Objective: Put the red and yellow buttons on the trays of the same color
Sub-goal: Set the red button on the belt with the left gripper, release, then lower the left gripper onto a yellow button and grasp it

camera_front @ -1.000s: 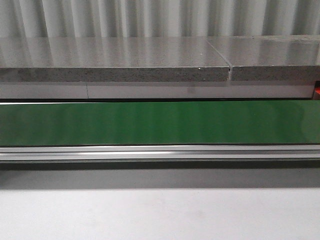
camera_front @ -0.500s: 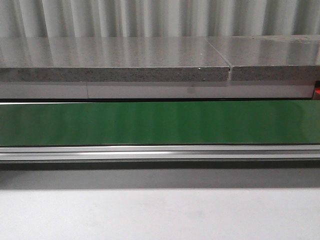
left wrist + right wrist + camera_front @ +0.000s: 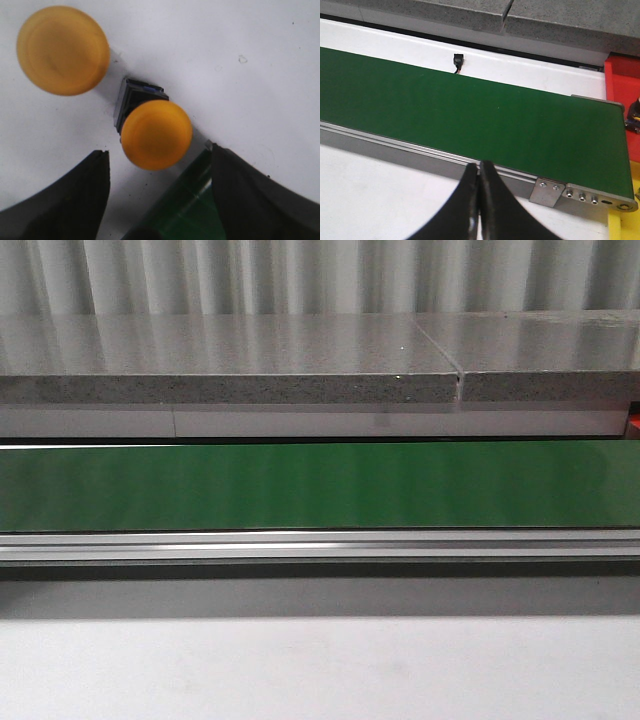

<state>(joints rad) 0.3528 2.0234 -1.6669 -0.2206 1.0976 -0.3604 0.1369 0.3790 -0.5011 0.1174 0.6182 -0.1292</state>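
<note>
In the front view only the green conveyor belt (image 3: 320, 485), its aluminium rail (image 3: 320, 545) and the grey stone ledge (image 3: 230, 375) are seen; no arm or button appears there.

In the left wrist view the left gripper (image 3: 157, 200) is shown with its fingers (image 3: 65, 195) spread apart above a white surface (image 3: 250, 60). A yellow button (image 3: 156, 134) on a black base lies just beyond the fingertips, and a second yellow button (image 3: 62, 50) lies near it, apart.

In the right wrist view the right gripper (image 3: 480, 205) is shown with its fingers pressed together, empty, before the belt. A red tray (image 3: 624, 80) and a yellow tray (image 3: 625, 222) are seen at the belt's end.
</note>
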